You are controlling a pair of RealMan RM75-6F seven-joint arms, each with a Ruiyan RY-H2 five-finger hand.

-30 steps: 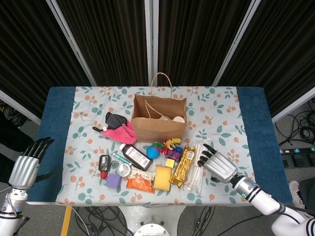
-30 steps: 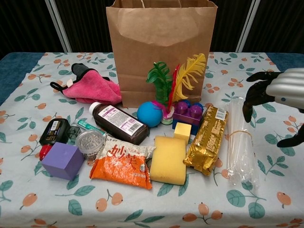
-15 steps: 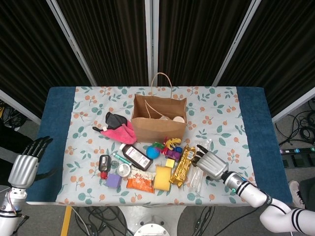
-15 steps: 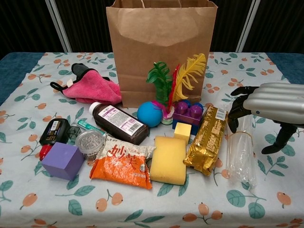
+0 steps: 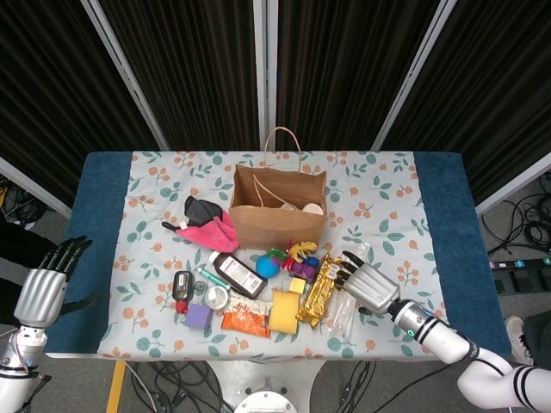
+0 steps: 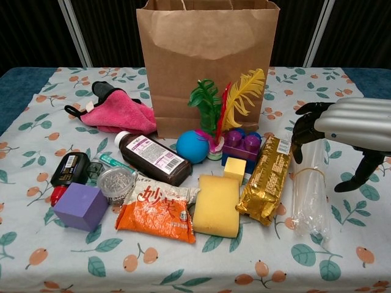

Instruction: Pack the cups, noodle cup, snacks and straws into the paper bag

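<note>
The brown paper bag [image 5: 277, 211] [image 6: 208, 55] stands upright and open at mid-table, with a white cup [image 5: 312, 208] visible inside. A clear bundle of straws [image 6: 308, 192] [image 5: 344, 310] lies at the front right, bound by a rubber band. Beside it on the left lies a gold snack packet [image 6: 266, 180] [image 5: 318, 288], and an orange snack bag [image 6: 159, 210] [image 5: 245, 320] sits further left. My right hand [image 6: 348, 125] [image 5: 366, 284] hangs over the far end of the straws, fingers [image 6: 302, 131] apart and pointing down, holding nothing. My left hand [image 5: 45, 288] is open, off the table's left edge.
In front of the bag lie a pink cloth [image 6: 119, 113], a brown bottle [image 6: 153, 157], a blue ball [image 6: 192, 146], feathered toys [image 6: 232, 101], purple blocks [image 6: 241, 145], a yellow sponge [image 6: 217, 204], a purple cube [image 6: 80, 206] and a black-and-red item [image 6: 68, 171].
My right hand has moved left, from beside the straws to over their far end, and come down slightly. The left hand barely shifted.
</note>
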